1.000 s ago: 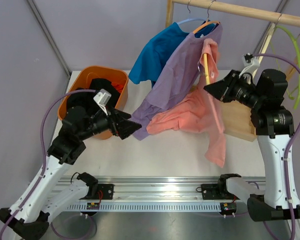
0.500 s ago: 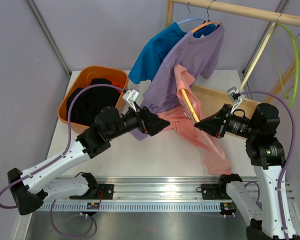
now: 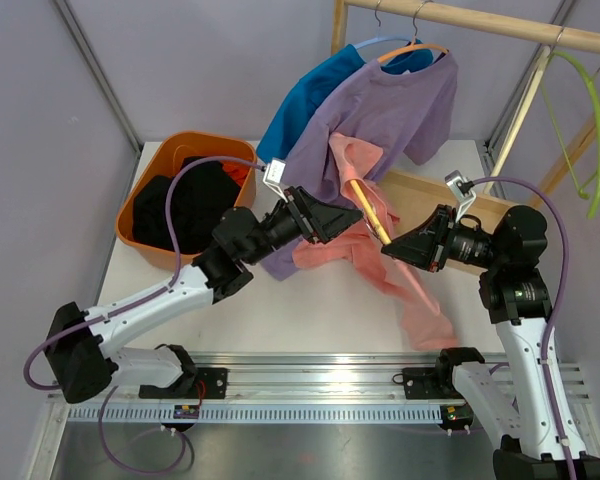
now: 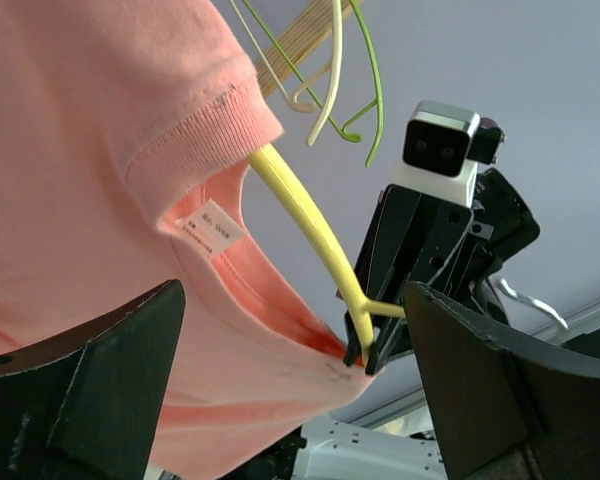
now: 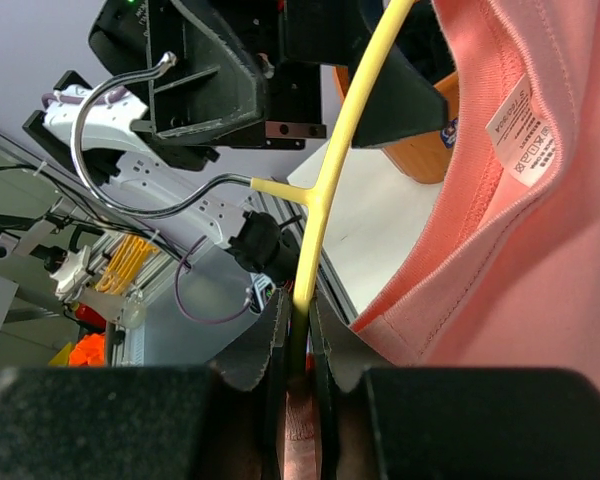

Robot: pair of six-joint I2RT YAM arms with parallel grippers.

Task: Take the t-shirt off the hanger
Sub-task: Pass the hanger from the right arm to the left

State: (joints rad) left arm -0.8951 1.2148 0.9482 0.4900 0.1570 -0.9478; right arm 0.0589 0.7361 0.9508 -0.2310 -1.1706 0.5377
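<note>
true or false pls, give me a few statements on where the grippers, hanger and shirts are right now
1. The right gripper is shut on the yellow hanger. True.
2. The left gripper is clamped on the pink t-shirt. False: its jaws stand wide open by the shirt.
3. The pink t-shirt is fully off the hanger. False: the hanger's arm runs inside its collar.
4. The orange bin holds dark clothing. True.
5. The purple t-shirt lies in the bin. False: it hangs from the rail.

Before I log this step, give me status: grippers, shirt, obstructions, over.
Right gripper shut on yellow hanger. Left gripper open, holding nothing. Pink t-shirt still on hanger. Purple shirt hangs just behind.
</note>
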